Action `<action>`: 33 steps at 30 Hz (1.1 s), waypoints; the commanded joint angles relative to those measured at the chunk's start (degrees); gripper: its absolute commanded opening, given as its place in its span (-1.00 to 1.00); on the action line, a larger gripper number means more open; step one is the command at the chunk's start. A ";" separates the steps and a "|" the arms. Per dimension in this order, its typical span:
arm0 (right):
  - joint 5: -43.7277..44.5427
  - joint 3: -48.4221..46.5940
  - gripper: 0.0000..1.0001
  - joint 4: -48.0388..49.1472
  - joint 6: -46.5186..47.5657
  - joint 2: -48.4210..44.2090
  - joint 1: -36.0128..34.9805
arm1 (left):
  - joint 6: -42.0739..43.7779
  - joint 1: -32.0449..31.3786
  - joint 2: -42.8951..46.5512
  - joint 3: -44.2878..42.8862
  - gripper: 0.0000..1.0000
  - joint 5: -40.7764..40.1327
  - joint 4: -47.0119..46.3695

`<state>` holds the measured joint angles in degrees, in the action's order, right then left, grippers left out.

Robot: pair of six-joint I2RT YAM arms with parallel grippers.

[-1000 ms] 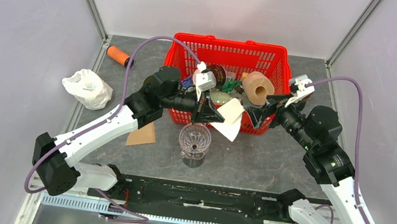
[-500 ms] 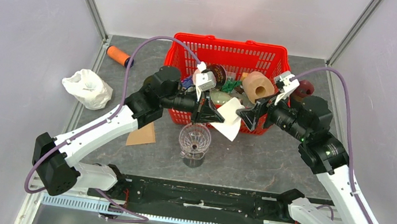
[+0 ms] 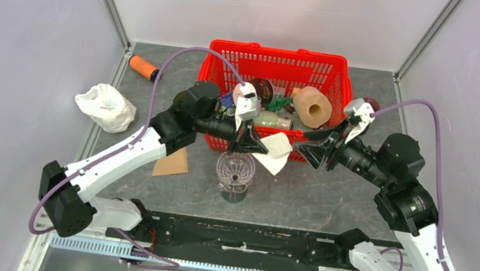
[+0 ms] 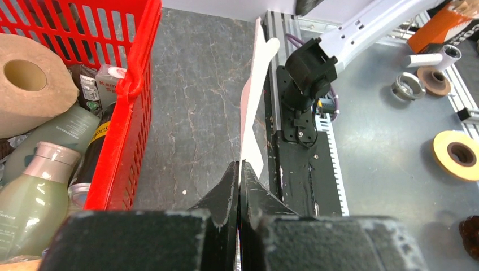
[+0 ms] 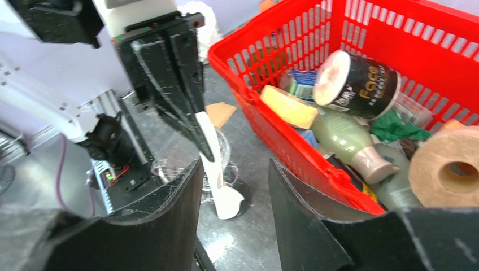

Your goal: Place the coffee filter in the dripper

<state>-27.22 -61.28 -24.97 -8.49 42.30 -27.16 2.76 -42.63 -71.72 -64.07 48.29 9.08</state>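
From above, you have the coffee filter (image 3: 277, 151) pinched in the left fingers (image 3: 255, 144), hanging in the air just right of the dripper (image 3: 235, 168) and a little above it. The dripper stands on the tabletop (image 3: 334, 193) in front of the red basket (image 3: 280, 52). I judge the filter is lifted but not yet seated. The left arm reaches forward and bends in toward the middle. The right arm reaches in from the other side, its right fingers (image 3: 306, 151) pointing at the filter's free edge, close to it, though contact cannot be told from here. In the left wrist view the two fingers are pressed together on the filter, which shows edge-on as a thin flat sheet running away from the tips, so the cone looks unopened. In the right wrist view the right fingers are part open with nothing between them. The filter hangs down ahead of that gap, its lower end over the glass dripper. Your next move, as I read it, calls for spreading the folded paper, perhaps with the right fingers on the free edge. Then centre it over the dripper mouth and lower it gently, since the paper may crumple.
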 commanded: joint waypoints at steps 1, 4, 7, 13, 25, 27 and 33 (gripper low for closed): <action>-9.57 -1.87 0.07 -0.98 -0.10 -0.81 -0.24 | 9.69 -0.29 1.44 -4.10 -0.96 3.25 4.01; -12.17 -2.17 0.08 -1.96 0.30 -0.12 -0.25 | 11.09 -0.26 0.56 -5.32 -0.95 3.94 5.55; -13.49 -2.71 0.08 -3.51 0.82 0.95 -0.23 | 11.52 -0.30 -0.21 -6.06 -0.96 3.91 6.04; -10.19 -2.66 -0.07 -2.65 -0.01 2.05 -0.28 | 12.02 -0.31 -0.79 -6.37 -0.96 5.09 6.12; -13.15 -2.97 -1.00 -0.75 -3.90 3.30 -0.21 | 12.67 -0.26 -1.06 -6.41 -0.95 4.98 6.30; -15.10 -3.17 -1.00 -1.82 -3.55 3.72 -0.26 | 13.12 -0.26 -0.97 -6.34 -0.96 5.21 6.30; -25.15 -2.71 -1.00 1.08 -5.88 4.58 -0.26 | 13.93 -0.26 -1.42 -6.62 -0.95 5.23 6.26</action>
<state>-43.44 -62.00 -26.76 -12.03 46.50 -27.16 13.74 -42.63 -72.60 -68.12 51.59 15.81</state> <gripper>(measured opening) 0.007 0.031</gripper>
